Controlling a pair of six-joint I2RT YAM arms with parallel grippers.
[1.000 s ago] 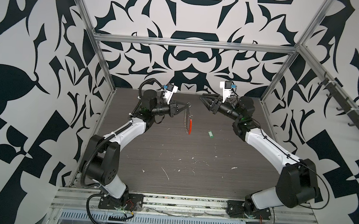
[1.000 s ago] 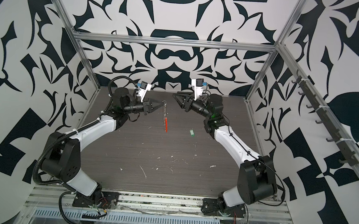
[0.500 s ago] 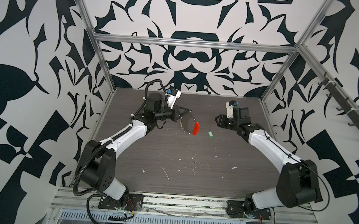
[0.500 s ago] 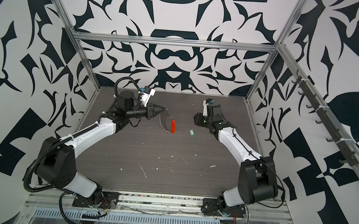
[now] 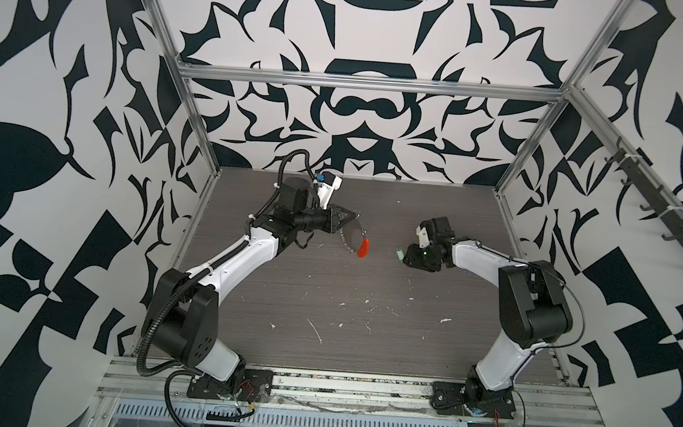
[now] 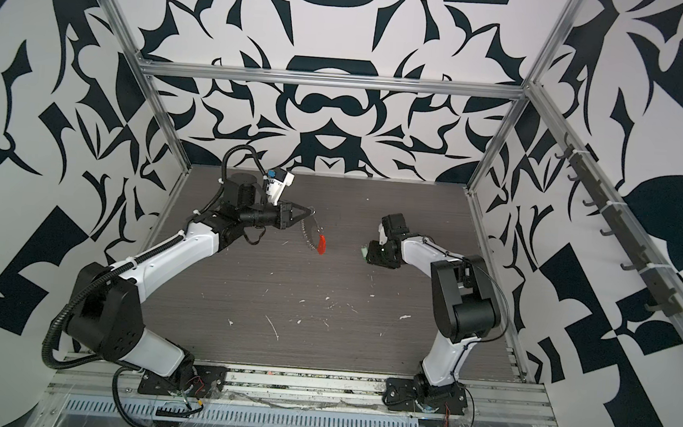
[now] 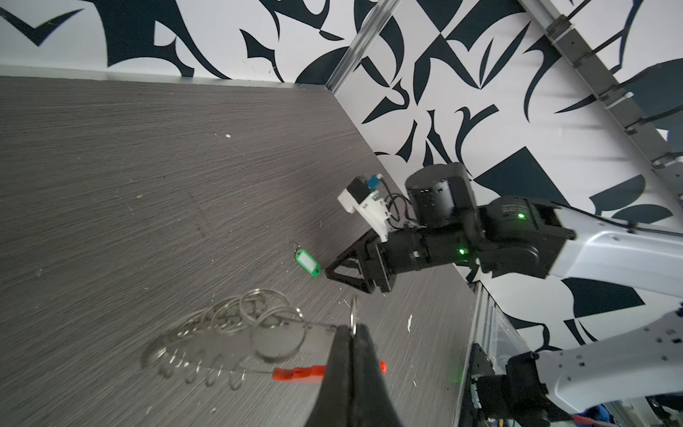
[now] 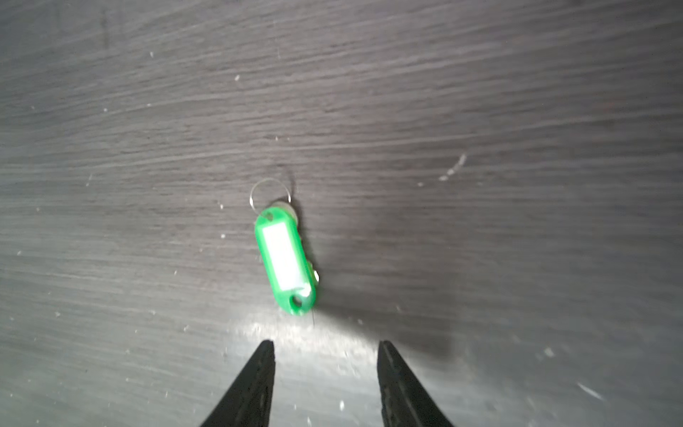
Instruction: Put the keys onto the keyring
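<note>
Right hand (image 8: 325, 344) now low, agape, short of keys (image 8: 284, 258) edge

In both top views the green key tag (image 5: 399, 253) is partly covered by the right gripper (image 5: 408, 259). In the left wrist view, the red segment (image 7: 299, 372) of the keyring (image 7: 221, 342) is partly hidden behind the left gripper (image 7: 353, 332).

You get bright, even, diffuse light in both top views; the dark wood-grain table (image 5: 325, 296) carries only faint, soft shadows. In the right wrist view, the small oblong green plastic tag (image 8: 284, 258) reads soft, with a white glare patch on the table between it and the right gripper (image 8: 325, 347) and a dark shadow alongside. In the left wrist view, the silvery wire keyring (image 7: 236, 332) is smeared by blur.
</note>
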